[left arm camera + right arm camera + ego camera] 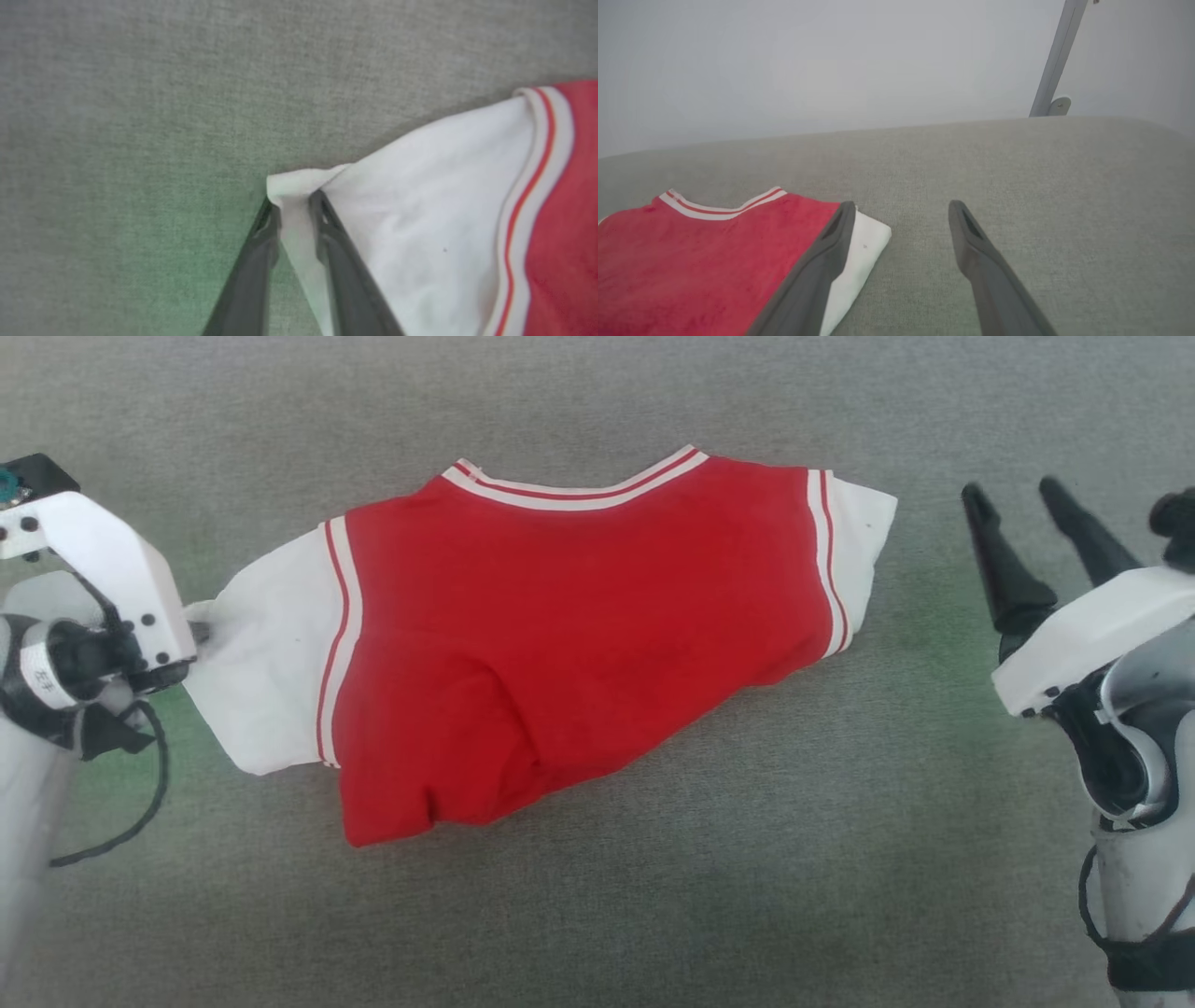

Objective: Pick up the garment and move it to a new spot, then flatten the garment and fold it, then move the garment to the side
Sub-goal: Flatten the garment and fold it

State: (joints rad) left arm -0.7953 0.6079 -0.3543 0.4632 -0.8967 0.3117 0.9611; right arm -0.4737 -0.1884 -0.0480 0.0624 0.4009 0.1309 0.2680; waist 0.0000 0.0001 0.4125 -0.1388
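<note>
A red garment (pixel 560 635) with white sleeves lies rumpled at the middle of a grey fabric surface (pixel 840 859); the left gripper (pixel 294 207) pinches the left sleeve's tip between narrowed fingers, probably to pull it flat; the right gripper (pixel 1013 490) hovers spread wide and empty, near the right sleeve; bare surface surrounds every edge.

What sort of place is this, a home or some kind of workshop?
Probably a robot test room rather than a home, though I can't be sure. A red jersey lies on a wide surface covered in plain grey cloth, and behind it are a bare pale wall and a grey metal post.
</note>
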